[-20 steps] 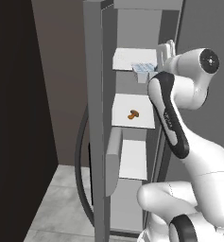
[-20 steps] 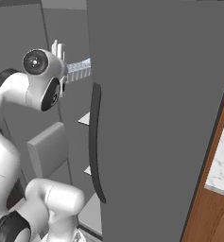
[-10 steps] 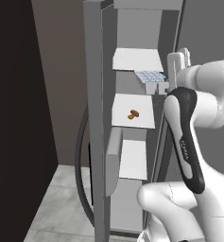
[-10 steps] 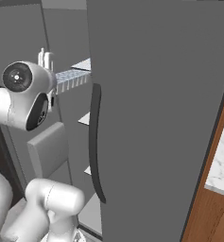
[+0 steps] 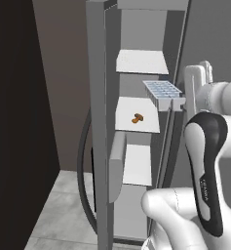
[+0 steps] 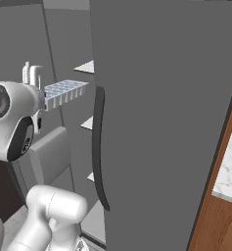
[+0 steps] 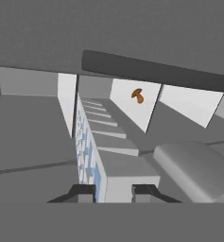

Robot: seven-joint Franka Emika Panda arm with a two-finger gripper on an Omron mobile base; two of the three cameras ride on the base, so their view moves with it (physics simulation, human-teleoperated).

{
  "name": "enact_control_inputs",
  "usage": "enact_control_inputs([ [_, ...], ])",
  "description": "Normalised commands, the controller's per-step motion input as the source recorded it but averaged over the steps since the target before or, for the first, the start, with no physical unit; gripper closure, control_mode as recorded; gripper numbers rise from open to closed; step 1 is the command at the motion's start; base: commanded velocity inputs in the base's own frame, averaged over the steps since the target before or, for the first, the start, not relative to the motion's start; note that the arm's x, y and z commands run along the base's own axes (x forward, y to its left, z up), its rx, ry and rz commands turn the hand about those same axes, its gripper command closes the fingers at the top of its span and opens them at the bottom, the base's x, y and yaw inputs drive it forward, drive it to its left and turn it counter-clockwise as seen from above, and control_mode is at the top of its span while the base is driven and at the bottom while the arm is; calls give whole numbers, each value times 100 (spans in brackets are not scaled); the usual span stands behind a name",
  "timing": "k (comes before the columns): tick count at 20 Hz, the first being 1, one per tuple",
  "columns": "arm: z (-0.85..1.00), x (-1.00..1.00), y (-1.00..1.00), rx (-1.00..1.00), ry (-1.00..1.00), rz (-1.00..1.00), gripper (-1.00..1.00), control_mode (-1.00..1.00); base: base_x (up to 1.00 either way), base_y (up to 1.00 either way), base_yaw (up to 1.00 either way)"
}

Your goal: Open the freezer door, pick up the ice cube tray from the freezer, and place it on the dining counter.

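Observation:
The pale-blue ice cube tray [image 5: 163, 92] hangs level in the air in front of the freezer [image 5: 136, 29], out past its white shelves. My gripper [image 5: 177, 103] is shut on the tray's near end. In the right base view the tray [image 6: 64, 91] sticks out from the gripper [image 6: 47, 101] toward the shelves. In the hand view the tray [image 7: 92, 156] runs away from the gripper [image 7: 113, 191], edge-on between both fingertips [image 7: 83, 191]. The freezer door [image 5: 96, 122] stands wide open, seen edge-on with its dark handle [image 5: 83, 166]. A marble top [image 6: 228, 171] over brown wood sits far right; I cannot tell whether it is the dining counter.
A small brown food item [image 5: 137, 117] lies on the middle shelf [image 5: 145, 123]. A grey bin [image 5: 116, 166] juts from the open door's inner side. The plain grey door [image 6: 166, 108] with its dark handle [image 6: 99, 147] stands shut to the right of the tray.
The arm has drawn the tray out of the freezer, toward the base and a little lower. The tray stays gripped and the fridge has not shifted in view.

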Motion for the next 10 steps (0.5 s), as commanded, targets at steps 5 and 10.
enact_control_inputs([
  [5,0,-59,1,0,0,0,100,-100,0,0,0],
  [10,0,-51,0,0,0,0,100,-100,0,0,0],
])
